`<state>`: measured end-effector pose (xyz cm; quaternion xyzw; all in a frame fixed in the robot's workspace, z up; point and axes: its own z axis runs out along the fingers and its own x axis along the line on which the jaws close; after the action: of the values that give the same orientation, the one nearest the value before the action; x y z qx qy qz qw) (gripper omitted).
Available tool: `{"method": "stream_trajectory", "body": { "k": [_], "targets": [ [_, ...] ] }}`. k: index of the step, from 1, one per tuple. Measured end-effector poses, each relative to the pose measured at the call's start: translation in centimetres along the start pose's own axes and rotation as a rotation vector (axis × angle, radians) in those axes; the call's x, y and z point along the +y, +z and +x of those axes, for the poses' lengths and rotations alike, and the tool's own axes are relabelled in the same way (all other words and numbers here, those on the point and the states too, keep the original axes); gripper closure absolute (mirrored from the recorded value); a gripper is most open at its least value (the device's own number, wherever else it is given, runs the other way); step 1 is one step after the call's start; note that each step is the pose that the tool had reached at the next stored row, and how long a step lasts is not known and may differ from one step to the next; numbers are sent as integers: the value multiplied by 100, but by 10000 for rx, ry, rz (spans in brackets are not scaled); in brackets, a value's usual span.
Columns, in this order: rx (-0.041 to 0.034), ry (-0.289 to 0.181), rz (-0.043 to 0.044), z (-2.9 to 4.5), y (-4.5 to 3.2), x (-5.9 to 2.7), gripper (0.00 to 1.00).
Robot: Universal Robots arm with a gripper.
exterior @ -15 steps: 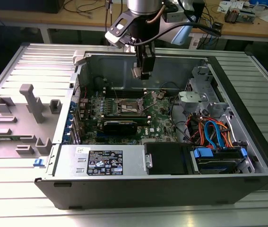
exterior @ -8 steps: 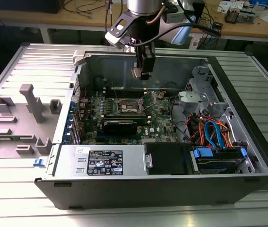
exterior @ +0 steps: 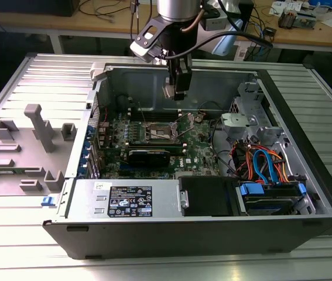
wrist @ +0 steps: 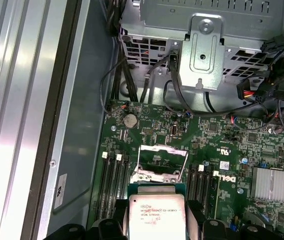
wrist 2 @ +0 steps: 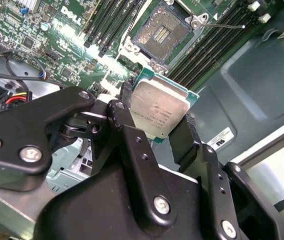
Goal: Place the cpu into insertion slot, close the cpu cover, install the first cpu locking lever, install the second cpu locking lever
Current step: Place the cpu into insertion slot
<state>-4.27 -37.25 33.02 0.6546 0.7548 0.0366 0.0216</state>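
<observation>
Cpu (wrist 2: 158, 107), a small flat square chip with a dull silver-grey metal top and thin green edge, is clamped in the black pincer (wrist 2: 155, 125), held in the air clear of the uncovered insertion slot (wrist 2: 162, 32) inside the open computer case (exterior: 154, 82).
</observation>
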Motion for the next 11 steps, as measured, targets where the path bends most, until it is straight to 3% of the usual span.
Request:
{"method": "stream_trajectory", "body": {
  "k": [11],
  "targets": [
    [0, 0, 3, -8, 27, -4, 46]
  ]
}}
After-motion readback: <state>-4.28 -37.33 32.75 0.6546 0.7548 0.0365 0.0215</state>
